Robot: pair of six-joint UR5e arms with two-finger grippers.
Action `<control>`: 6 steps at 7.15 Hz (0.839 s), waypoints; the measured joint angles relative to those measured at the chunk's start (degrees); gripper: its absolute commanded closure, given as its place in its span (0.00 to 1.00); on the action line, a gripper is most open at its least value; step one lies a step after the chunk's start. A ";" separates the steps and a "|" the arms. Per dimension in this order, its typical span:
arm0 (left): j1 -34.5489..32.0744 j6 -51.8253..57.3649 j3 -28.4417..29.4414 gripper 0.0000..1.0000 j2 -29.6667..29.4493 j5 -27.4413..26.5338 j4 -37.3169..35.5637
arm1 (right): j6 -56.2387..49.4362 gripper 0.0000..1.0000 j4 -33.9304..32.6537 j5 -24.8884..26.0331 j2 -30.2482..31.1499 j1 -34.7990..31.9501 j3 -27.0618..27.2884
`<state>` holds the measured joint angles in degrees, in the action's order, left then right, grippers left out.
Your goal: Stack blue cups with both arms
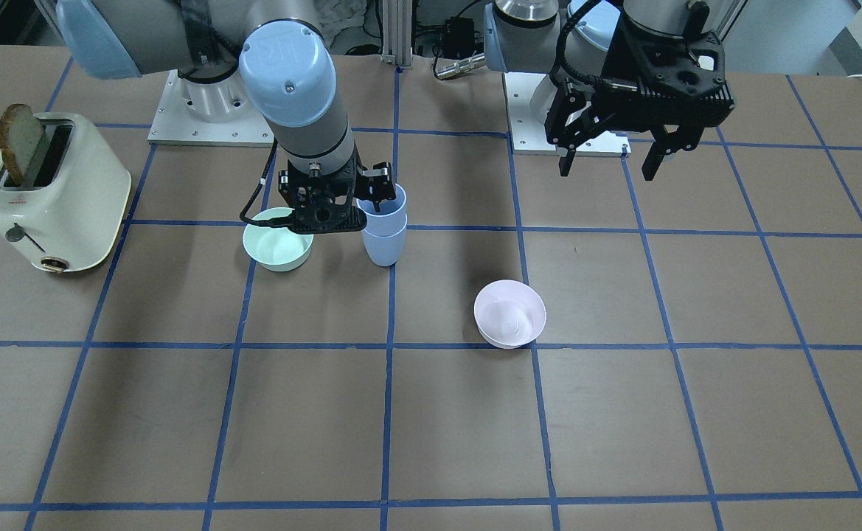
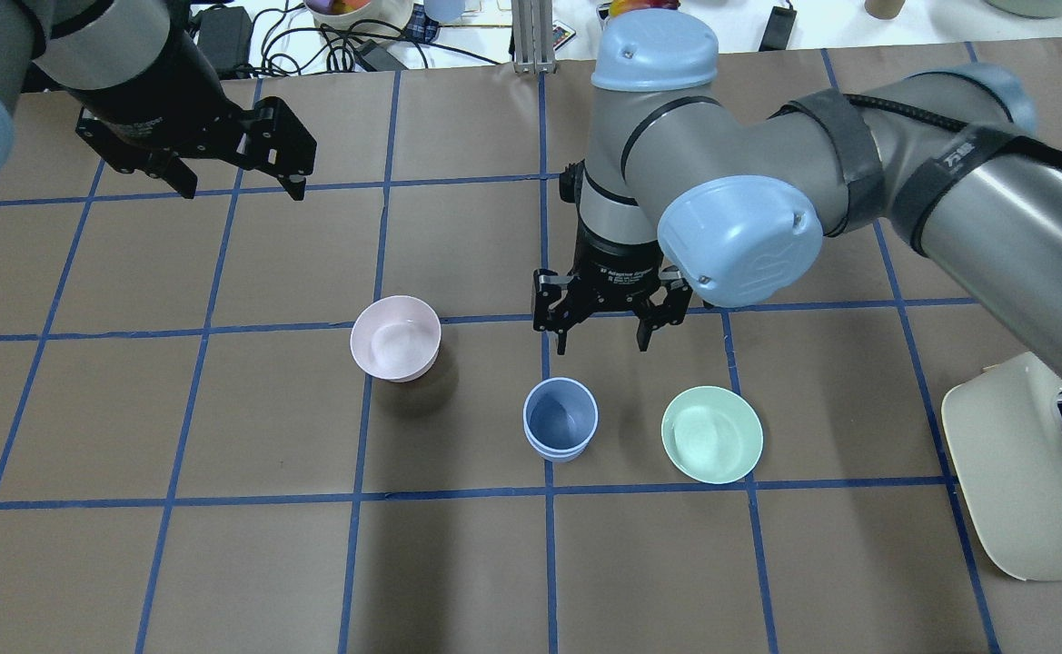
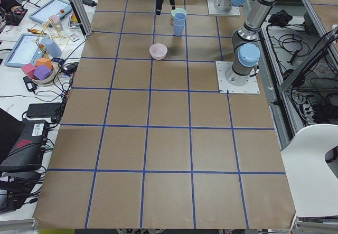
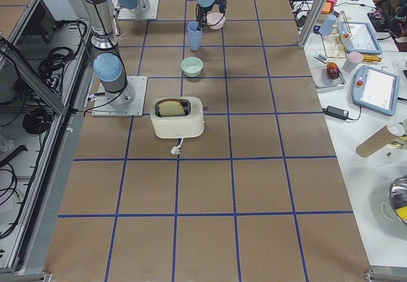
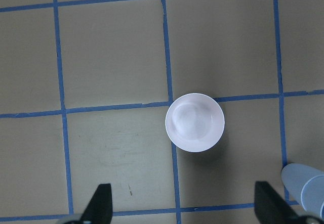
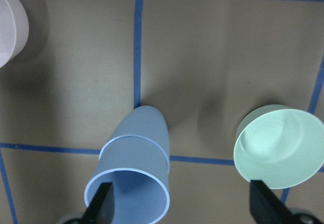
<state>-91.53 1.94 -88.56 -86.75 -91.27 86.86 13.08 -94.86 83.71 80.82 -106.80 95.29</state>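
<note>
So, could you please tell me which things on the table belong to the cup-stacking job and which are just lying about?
Part of the job:
- blue cups, one nested in the other
- right hand, open, close by the cups
- left hand, open, raised off to the side

Just lying about:
- mint-green bowl
- pink bowl
- toaster holding toast

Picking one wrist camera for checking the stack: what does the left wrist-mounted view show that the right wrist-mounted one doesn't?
Only left wrist-mounted: the round pale pink plastic bowl whole, and the open left gripper. Only right wrist-mounted: the round mint-green plastic bowl, the open right gripper, and the seam where the two periwinkle-blue plastic cups nest. Both: the cups (a sliver at the left view's corner), the pink bowl (an edge in the right view), and the brown table paper with blue tape lines.
</note>
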 measured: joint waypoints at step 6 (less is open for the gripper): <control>0.03 -0.01 0.57 0.00 0.35 0.55 5.27 | -4.59 0.00 6.77 4.55 5.65 12.31 -7.59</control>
<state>-91.49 1.93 -87.99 -86.40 -90.72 92.13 8.49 -88.09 88.27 86.47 -94.49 87.70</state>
